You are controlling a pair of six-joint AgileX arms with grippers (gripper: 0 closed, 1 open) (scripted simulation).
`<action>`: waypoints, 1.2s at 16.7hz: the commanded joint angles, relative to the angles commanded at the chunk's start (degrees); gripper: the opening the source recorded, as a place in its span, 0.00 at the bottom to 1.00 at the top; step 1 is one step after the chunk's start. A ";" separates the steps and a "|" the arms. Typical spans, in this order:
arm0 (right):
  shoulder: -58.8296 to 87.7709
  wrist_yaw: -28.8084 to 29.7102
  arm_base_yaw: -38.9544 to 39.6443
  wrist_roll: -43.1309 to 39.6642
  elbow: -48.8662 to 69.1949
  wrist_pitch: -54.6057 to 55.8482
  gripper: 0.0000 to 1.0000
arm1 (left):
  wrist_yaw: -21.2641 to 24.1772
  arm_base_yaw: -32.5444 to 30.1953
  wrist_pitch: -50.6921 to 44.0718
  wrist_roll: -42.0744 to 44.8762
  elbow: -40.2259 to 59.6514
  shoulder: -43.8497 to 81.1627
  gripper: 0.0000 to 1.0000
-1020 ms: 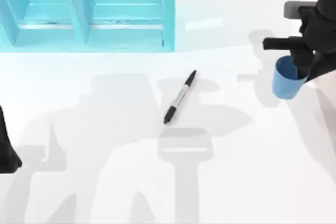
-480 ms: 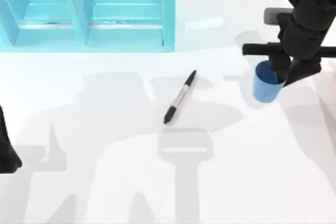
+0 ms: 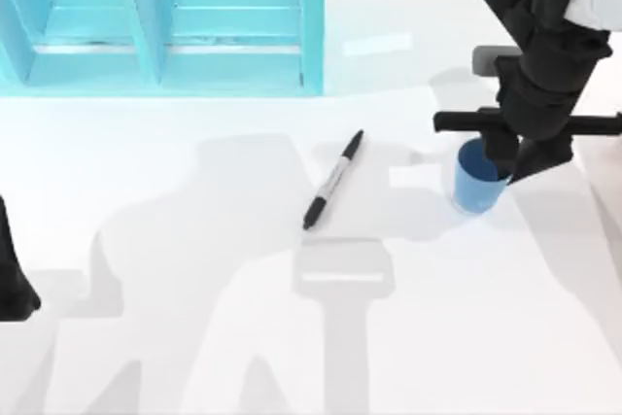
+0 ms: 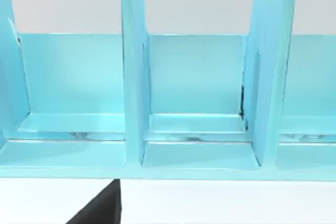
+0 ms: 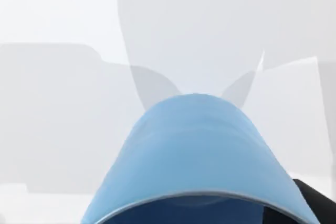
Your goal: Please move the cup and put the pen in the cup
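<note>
Leftward from the table's right edge comes the cup [image 3: 476,187], right pincer [image 3: 509,164] clenched on its rim, nearing the mid-table pen [image 3: 332,180]. Tilted grip might tip it. Left arm parked at the left edge.

Dark print on the pen [image 3: 332,180] seems unreadable.

Blue cup [image 3: 474,190]: smooth plastic look, soft sheen. Marker pen [image 3: 332,180]: glossy black cap, matt pale barrel. Turquoise shelf unit [image 3: 165,21], upper left: glossy painted finish. White table [image 3: 194,337]: smooth, faintly reflective.
</note>
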 joint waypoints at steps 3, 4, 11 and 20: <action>0.00 0.00 0.00 0.00 0.00 0.00 0.15 | 0.00 0.00 0.00 0.00 0.00 0.00 1.00; 0.00 0.00 0.00 0.00 0.00 0.00 0.23 | 0.00 0.00 0.00 0.00 0.00 0.00 1.00; 0.00 0.00 0.00 0.00 0.00 0.00 0.75 | 0.00 0.00 0.00 0.00 0.00 0.00 1.00; 0.00 0.00 0.00 0.00 0.00 0.00 1.00 | 0.00 0.00 0.00 0.00 0.00 0.00 1.00</action>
